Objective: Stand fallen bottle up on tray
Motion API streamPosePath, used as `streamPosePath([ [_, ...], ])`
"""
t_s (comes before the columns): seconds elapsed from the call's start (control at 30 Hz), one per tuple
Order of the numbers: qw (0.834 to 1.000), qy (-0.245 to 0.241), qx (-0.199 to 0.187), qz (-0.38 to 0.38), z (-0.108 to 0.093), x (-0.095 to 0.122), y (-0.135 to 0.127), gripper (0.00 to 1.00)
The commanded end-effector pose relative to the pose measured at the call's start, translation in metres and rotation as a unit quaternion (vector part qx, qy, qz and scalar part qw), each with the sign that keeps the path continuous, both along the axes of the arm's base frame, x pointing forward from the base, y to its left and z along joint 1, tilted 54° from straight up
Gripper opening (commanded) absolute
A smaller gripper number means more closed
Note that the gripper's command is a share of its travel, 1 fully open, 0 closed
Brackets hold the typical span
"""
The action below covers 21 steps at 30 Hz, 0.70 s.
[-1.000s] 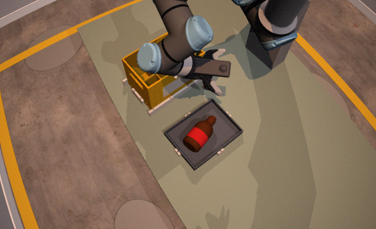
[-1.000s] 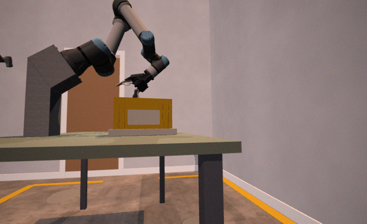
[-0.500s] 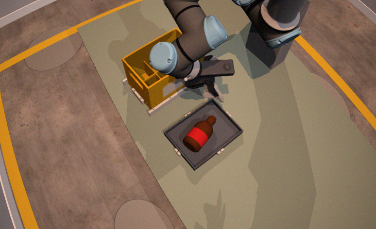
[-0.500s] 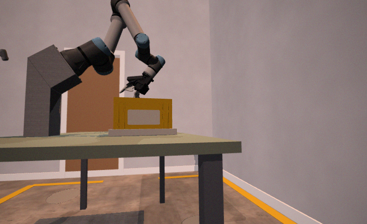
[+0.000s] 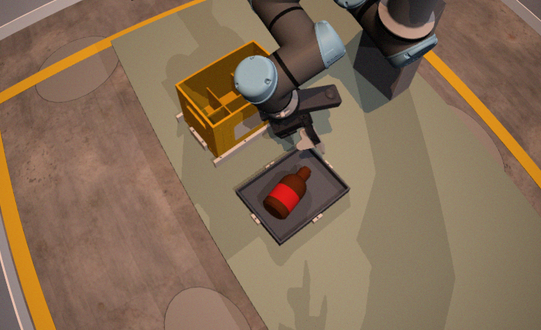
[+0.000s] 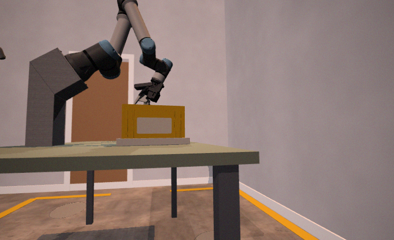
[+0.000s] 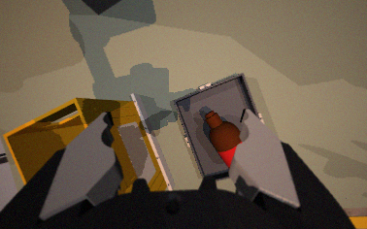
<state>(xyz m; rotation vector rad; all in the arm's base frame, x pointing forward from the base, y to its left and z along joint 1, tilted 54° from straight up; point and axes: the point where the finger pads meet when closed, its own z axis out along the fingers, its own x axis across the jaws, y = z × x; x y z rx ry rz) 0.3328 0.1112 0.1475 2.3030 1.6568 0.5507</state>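
Note:
A brown bottle (image 5: pixel 286 192) with a red label lies on its side in the dark grey tray, its neck toward the arm. The wrist view also shows the bottle (image 7: pixel 223 137) in the tray, partly hidden behind one finger. My gripper (image 5: pixel 310 144) is open and empty. It hangs in the air over the tray's far corner, between the tray and the crate, well above the bottle. In the exterior view the gripper (image 6: pixel 143 100) is just above the crate's top edge, and the tray and bottle are hidden.
A yellow crate (image 5: pixel 219 102) with inner dividers stands on a pale base beside the tray, to the left of my gripper; it also shows in the wrist view (image 7: pixel 84 141). The arm's grey pedestal (image 5: pixel 391 61) stands at the table's far side.

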Motion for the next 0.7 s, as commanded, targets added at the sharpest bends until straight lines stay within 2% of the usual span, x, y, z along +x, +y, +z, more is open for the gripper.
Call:
streamPosePath([
  [0.0,0.999,-0.033,-0.022,0.036,0.003,0.008,0.004,1.00],
  [0.67,0.979,-0.122,-0.087,0.135,0.017,0.022,0.019,1.00],
])
